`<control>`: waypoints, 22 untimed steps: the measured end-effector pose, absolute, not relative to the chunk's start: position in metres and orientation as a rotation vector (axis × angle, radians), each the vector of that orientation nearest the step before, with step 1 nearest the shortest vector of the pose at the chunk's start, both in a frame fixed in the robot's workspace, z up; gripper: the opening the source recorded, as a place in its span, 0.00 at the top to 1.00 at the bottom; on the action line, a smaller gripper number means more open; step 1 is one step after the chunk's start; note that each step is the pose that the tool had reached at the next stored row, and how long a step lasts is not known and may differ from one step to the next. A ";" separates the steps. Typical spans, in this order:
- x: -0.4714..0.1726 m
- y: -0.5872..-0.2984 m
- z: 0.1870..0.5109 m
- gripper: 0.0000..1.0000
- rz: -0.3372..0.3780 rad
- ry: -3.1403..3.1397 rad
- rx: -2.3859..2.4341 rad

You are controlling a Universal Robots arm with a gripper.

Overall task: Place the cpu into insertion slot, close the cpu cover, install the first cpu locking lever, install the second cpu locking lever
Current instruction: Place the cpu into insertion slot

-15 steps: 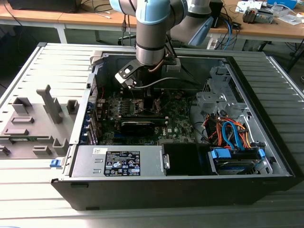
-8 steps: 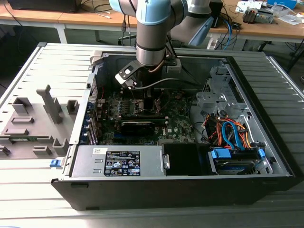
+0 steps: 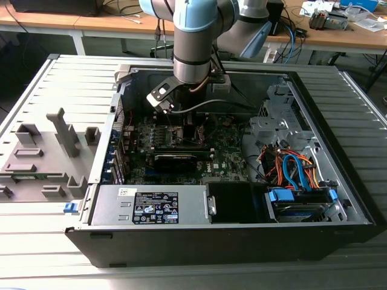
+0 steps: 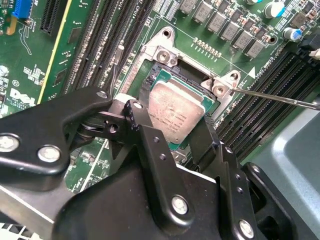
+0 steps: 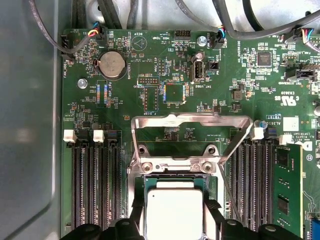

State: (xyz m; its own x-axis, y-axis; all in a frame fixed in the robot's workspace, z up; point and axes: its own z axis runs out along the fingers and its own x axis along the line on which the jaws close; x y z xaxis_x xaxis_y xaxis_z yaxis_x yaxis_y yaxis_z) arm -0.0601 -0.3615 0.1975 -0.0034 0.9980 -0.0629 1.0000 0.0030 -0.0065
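While the arm (image 3: 193, 42) reaches down into the open computer case (image 3: 338, 208) lying on the slatted grey counter (image 3: 48, 254), the tool (image 4: 170, 120) sits low over the green motherboard (image 5: 150, 110). In both wrist views its two black fingers (image 4: 134, 111) straddle the cpu (image 4: 177, 112) and press against two opposite edges, so the tool (image 5: 175, 215) is clamped on the chip. The cpu (image 5: 175, 210) lies silvery face up within the insertion slot (image 5: 175, 178), whose dark frame shows just beyond the chip's far edge. In the second wrist view the slot's black rim (image 4: 192, 70) runs between two silver corner brackets.

The cpu cover (image 5: 192, 119) stands raised off the socket in the first wrist view, its open window showing the board behind it and its hinge end by the slot. A thin metal lever rod (image 4: 275, 96) stretches away from one bracket, lifted and not latched.

Long black memory slots (image 5: 95, 185) flank the socket on both sides. A round coin battery (image 5: 111, 65) sits farther off on the board.

Towards the exterior view's right, orange and blue cables (image 3: 296, 169) bundle above a drive bay. A grey power supply (image 3: 151, 205) fills the near side of the case. Grey fixture blocks (image 3: 42, 157) stand on the counter at the exterior view's left.
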 end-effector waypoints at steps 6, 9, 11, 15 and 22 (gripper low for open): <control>-0.060 -0.362 0.204 0.45 -0.080 2.194 2.187; -0.060 -0.362 0.203 0.45 -0.092 2.189 2.180; -0.060 -0.362 0.203 0.45 -0.092 2.189 2.180; -0.058 -0.361 0.202 0.45 -0.093 2.177 2.194; -0.057 -0.360 0.201 0.45 -0.095 2.165 2.206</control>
